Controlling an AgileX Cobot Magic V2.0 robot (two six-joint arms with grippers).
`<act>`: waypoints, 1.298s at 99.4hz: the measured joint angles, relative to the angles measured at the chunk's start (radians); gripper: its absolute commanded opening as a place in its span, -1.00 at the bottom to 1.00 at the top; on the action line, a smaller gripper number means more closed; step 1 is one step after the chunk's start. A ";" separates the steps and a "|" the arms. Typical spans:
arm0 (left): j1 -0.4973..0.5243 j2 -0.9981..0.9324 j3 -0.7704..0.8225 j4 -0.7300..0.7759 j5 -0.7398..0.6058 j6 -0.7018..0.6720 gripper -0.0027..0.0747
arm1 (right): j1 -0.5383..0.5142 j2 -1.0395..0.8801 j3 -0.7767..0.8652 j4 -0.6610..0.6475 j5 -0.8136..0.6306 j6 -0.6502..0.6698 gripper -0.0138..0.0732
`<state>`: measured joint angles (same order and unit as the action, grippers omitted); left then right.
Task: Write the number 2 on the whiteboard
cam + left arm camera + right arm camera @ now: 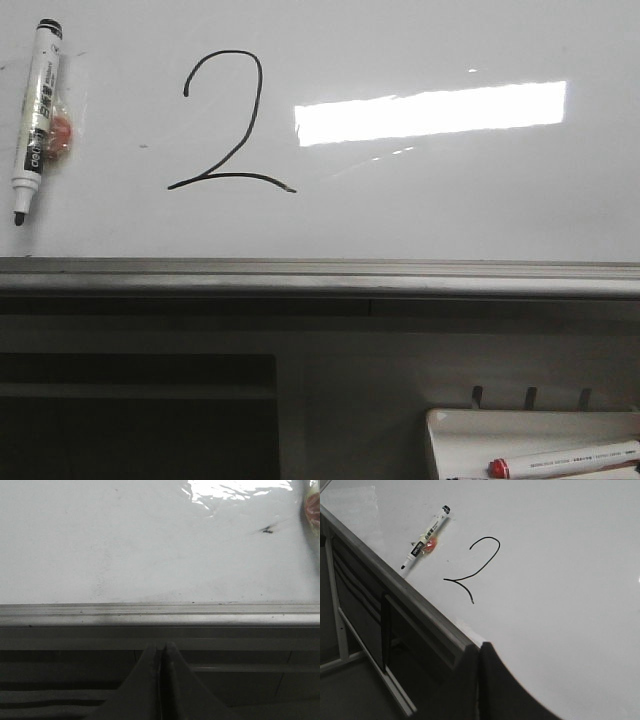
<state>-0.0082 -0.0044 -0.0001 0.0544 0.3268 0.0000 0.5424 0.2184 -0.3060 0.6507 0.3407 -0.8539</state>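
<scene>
A black hand-drawn number 2 (228, 125) stands on the glossy whiteboard (430, 200), left of a bright light reflection. It also shows in the right wrist view (475, 567). A white marker pen (36, 115) with a black tip lies on the board at the far left, uncapped, over an orange-red patch; it shows in the right wrist view too (425, 536). My left gripper (162, 647) is shut and empty, below the board's grey edge strip (160, 614). My right gripper (479, 647) is shut and empty, at the board's front edge. Neither gripper shows in the front view.
A small white tray (530, 435) sits at the lower right below the board, with a red-capped marker (565, 462) in it. A dark shelf opening (140, 420) lies under the board's edge at the lower left.
</scene>
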 measured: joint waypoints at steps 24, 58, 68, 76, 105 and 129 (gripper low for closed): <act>0.000 0.000 0.000 0.000 0.000 0.000 -0.98 | 0.000 0.000 0.004 0.000 -0.002 0.000 -0.80; 0.000 0.000 0.000 0.002 0.000 0.000 -0.98 | -0.003 -0.002 0.006 -0.132 -0.065 0.139 -0.80; 0.000 0.000 0.000 0.002 0.000 0.000 -0.98 | -0.029 -0.004 0.006 -0.421 -0.069 0.493 -0.80; 0.000 0.000 0.000 0.002 0.000 0.000 -0.98 | -0.059 -0.004 0.006 -0.607 -0.069 0.728 -0.80; 0.000 0.000 0.000 0.002 0.000 0.000 -0.98 | -0.315 -0.004 0.025 -0.731 -0.079 0.865 -0.80; 0.000 0.000 0.000 0.002 0.000 0.000 -0.98 | -0.576 -0.035 0.073 -0.733 -0.081 0.870 -0.80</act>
<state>-0.0082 -0.0044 -0.0001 0.0565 0.3268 0.0000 -0.0338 0.1831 -0.2326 -0.0823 0.2594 0.0158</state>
